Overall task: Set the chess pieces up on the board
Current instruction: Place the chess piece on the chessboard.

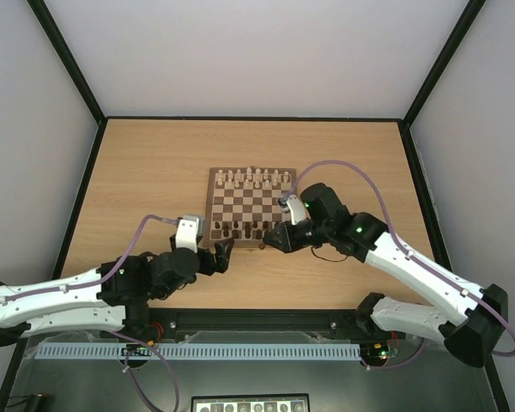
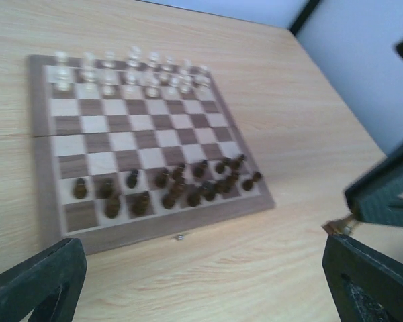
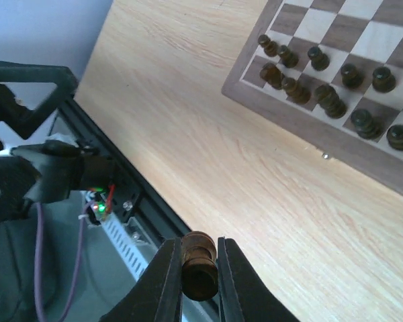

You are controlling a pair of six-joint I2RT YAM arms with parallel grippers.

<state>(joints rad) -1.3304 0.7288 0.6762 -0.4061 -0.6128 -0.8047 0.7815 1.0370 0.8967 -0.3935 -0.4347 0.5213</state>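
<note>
White arm shells (image 1: 421,270), black joints (image 1: 167,275), purple cables (image 1: 339,162), green lights (image 1: 358,230)

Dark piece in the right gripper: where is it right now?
Right wrist view: the dark piece is pinched in the right gripper, off the board, in front of its near edge.

A light wooden table (image 1: 146,163) sits between pale wall panels (image 1: 257,51) in black framing (image 1: 69,60). Cream-white pieces (image 1: 253,178) stand in two rows beyond its middle. A tiny silvery speck (image 2: 180,236) lies on the wood, nearer. A white slotted strip (image 1: 240,351) runs along the near edge.
</note>
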